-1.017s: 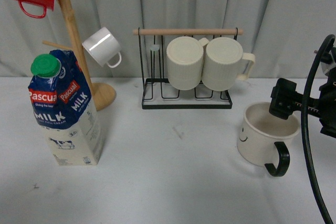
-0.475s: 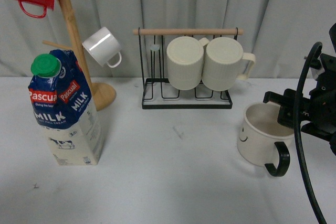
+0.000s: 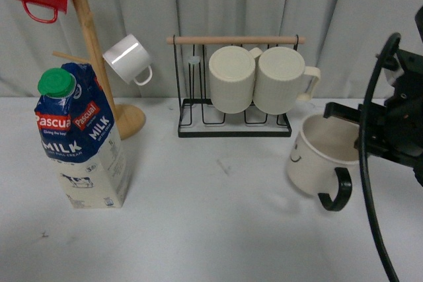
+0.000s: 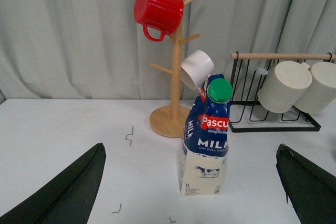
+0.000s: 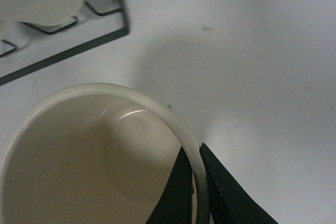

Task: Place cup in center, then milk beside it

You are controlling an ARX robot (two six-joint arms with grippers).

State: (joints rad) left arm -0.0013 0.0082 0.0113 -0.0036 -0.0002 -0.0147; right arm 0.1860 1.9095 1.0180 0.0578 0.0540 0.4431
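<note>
Cream-coloured, the cup (image 3: 316, 158) tilts at the right of the counter (image 3: 211, 222), just nearer than the wire rack (image 3: 234, 123). Our right claw (image 5: 197, 157) pinches its rim, one finger inside and one outside. We see the milk (image 3: 82, 143) upright at the left, well apart from it. Our left claw (image 4: 190, 149) is spread wide, holding nothing.

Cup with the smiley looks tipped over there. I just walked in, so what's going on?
The right pincer grips the cup by its rim, one finger inside and one outside. The cup is tilted at the right side of the table, not yet in the center. The milk carton stands upright on the left, untouched, and the open left pincer faces it without touching.
</note>
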